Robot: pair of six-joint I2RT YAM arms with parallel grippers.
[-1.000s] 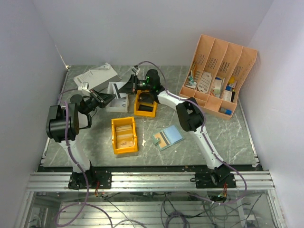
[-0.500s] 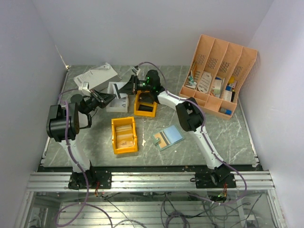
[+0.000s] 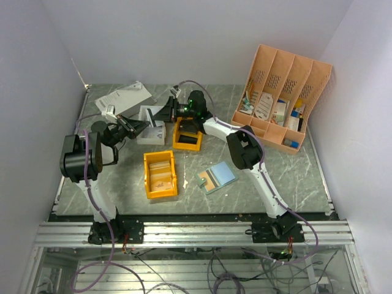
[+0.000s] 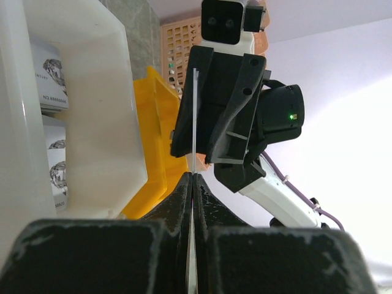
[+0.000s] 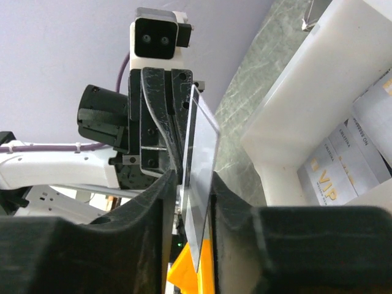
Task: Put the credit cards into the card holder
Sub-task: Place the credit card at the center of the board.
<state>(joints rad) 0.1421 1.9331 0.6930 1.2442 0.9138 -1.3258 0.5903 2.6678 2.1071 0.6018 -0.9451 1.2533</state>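
A thin grey credit card (image 5: 200,153) hangs in the air over the white bin (image 3: 152,133), between both grippers. My left gripper (image 4: 193,176) is shut on one end of it, and the card (image 4: 195,116) shows edge-on there. My right gripper (image 5: 195,177) faces it from the other side. Its fingers stand a little apart with the card's other end loose between them. In the top view the left gripper (image 3: 138,126) and the right gripper (image 3: 162,114) meet tip to tip. The card holder (image 3: 217,177) lies unfolded on the table, light blue inside, right of centre.
More printed cards (image 5: 349,162) lie in the white bin. A yellow bin (image 3: 160,174) sits near the front and a second yellow bin (image 3: 187,134) under the right wrist. The peach desk organiser (image 3: 282,98) stands at the back right. White papers (image 3: 122,98) lie at the back left.
The right gripper's jaws have parted from the card, while the left gripper has closed tight on it. Neither arm has visibly shifted.
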